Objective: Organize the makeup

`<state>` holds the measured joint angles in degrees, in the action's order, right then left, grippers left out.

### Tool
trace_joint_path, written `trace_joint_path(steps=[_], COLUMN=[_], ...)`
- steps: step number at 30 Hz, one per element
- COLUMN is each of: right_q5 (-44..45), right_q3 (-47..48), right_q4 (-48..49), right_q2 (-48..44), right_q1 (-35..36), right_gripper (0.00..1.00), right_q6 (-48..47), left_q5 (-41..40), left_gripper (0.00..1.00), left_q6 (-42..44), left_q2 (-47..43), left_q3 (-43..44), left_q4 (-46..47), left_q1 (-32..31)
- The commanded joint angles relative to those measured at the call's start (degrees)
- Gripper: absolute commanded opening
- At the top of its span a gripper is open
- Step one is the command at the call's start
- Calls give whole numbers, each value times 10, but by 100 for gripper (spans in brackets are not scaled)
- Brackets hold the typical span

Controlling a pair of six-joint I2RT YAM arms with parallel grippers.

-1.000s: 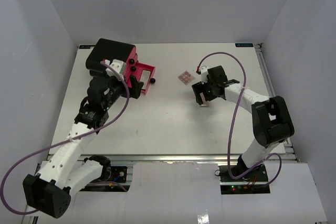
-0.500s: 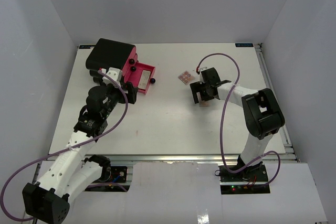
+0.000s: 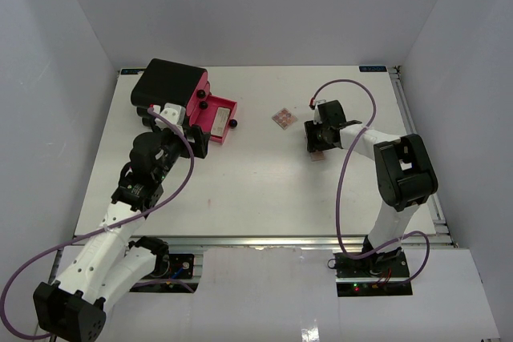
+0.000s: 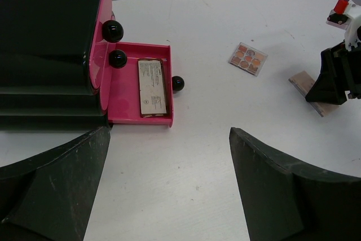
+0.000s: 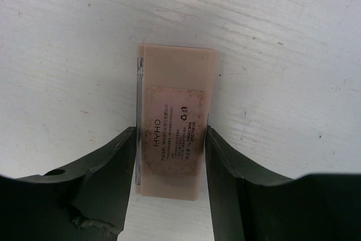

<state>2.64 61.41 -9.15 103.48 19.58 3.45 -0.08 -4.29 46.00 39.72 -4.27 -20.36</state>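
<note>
Black box [image 3: 170,83] at the far left of the table [image 3: 264,190], glossy, rounded top, pink drawer fronts with round black knobs [image 4: 178,83]. One pink drawer [image 4: 121,91] is pulled out; in it a flat drawer palette [image 4: 152,87], printed label up, long axis across the pull-out direction, set towards one side wall. Can't see any other contents.

My right gripper [image 5: 171,145] is clamped on the pink rectangular palette [image 5: 176,83]: dark fingers [image 5: 113,167] press both long edges. It's a thin pale-pink plastic slab lying flat on the table right of centre, worn label with "MYHO" facing up. Its long axis runs straight out between my fingers, the far short end pointing away from my wrist.

Square palette [image 4: 248,59] lies loose on the table mid-far, small round pans in brown-pink shades, turned corner-on, apart from both the drawer and my right gripper.

My left gripper [image 4: 169,162] has its jaws wide apart, holding nothing, hovering near the open drawer.
</note>
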Motion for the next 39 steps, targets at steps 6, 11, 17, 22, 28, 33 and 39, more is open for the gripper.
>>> trace_joint_path(steps=[6, 11, 17, 22, 28, 33, 39], right_q5=[-40, -78, -163, -217, -226, -160, -140], right_q3=[-2, 25, 144, 314, 543, 638, 652], right_q4=[33, 58, 71, 73, 71, 61, 42], right_q2=[-42, -66, -9, 117, 272, 337, 363], right_q1=[37, 78, 125, 160, 190, 210, 210], right_gripper=[23, 20, 20, 21, 21, 26, 32], right_q6=[-57, -87, -42, 95, 264, 342, 380], left_q5=[-4, -16, -61, -104, -125, -131, -121], left_gripper=[98, 98, 98, 98, 98, 98, 98], left_q6=[5, 6, 11, 22, 38, 40, 40], left_q2=[-15, -26, -53, -78, -79, -77, -75], left_q3=[-2, -4, -15, -34, -42, -46, -46], left_q4=[8, 11, 23, 38, 61, 64, 65], left_q1=[2, 2, 2, 3, 9, 15, 17])
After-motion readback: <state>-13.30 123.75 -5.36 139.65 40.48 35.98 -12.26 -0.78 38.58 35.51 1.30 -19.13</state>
